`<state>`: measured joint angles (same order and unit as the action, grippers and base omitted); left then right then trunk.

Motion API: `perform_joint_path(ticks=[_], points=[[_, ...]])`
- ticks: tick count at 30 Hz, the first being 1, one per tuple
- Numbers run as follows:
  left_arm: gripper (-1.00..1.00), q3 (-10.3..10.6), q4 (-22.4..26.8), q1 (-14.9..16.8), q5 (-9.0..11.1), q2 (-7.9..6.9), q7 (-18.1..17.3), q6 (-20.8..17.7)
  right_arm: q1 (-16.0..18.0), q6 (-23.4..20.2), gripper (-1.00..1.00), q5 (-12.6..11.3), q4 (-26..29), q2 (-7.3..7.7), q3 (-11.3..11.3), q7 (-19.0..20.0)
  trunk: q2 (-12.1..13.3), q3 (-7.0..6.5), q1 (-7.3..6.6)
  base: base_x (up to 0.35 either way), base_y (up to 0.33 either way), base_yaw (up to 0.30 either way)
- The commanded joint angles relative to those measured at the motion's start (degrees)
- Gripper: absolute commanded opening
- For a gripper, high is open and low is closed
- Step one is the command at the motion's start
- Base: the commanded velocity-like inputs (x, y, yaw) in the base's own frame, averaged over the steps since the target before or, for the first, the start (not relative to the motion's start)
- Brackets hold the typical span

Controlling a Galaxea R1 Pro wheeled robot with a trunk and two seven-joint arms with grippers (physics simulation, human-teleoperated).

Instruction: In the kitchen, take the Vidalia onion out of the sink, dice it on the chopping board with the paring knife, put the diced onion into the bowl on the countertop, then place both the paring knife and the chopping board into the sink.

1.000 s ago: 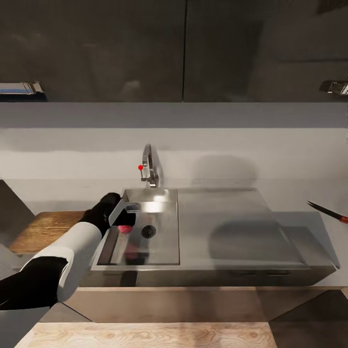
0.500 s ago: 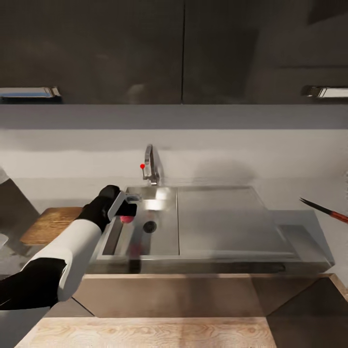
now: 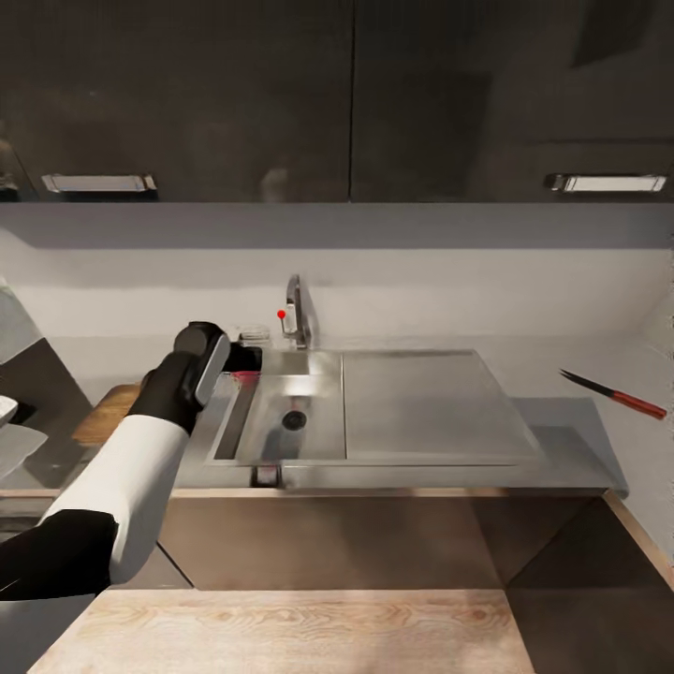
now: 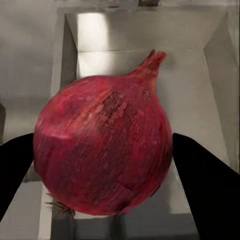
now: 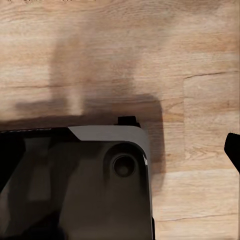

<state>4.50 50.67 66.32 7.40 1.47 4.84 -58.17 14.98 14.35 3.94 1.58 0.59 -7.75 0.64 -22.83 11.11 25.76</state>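
Vidalia onion (image 4: 102, 150) pinched across widest girth between left gripper (image 4: 102, 165) fingers (image 4: 197, 175), held above sink (image 3: 309, 426) basin's rear-left corner; you have round, firm, papery-slick load, likely to roll, so keep squeeze centred; wrist view shows red skin and stem tip; head view adds paring knife (image 3: 613, 393) near countertop (image 3: 562, 440) right edge; right gripper state: cannot tell.
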Motion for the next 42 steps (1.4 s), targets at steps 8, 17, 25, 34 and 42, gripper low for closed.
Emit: perform_joint_path(ticks=[8, 17, 25, 34, 42], points=[[-1.0, 0.1, 3.8, 0.0, 0.6, -0.27, 0.5, -0.2, 0.0, 0.3, 1.0, -2.3, 0.0, 0.02, -0.5, 0.1, -0.1, -0.61, 0.02, -0.022, 0.005, 0.026], [-1.0, 0.1, 2.0, 0.0, 0.7, -1.28, 0.5, -0.4, 0.0, 0.4, 1.0, -3.4, 0.1, 0.02, -0.5, 0.1, -0.1, -1.31, 0.02, -0.001, 0.236, 0.143], [-1.0, 0.1, -1.1, 0.0, 0.7, -1.23, 0.4, -0.5, 0.0, 0.3, 1.0, -3.5, 0.1, 0.02, -0.5, 0.1, -0.1, -1.39, 0.02, 0.0, 0.299, 0.021], [-1.0, 0.3, -2.9, 0.0, 0.7, -0.96, 0.3, -0.5, 0.0, 0.3, 1.0, -3.5, 0.2, 0.02, -0.5, 0.2, -0.1, -1.39, 0.02, 0.0, 0.3, 0.0], [-1.0, 0.3, -4.5, 0.0, 0.6, -0.95, 0.3, -0.5, 0.0, 0.3, 1.0, -3.5, 0.2, 0.02, -0.5, 0.2, -0.1, -1.39, 0.02, 0.0, 0.3, 0.0]])
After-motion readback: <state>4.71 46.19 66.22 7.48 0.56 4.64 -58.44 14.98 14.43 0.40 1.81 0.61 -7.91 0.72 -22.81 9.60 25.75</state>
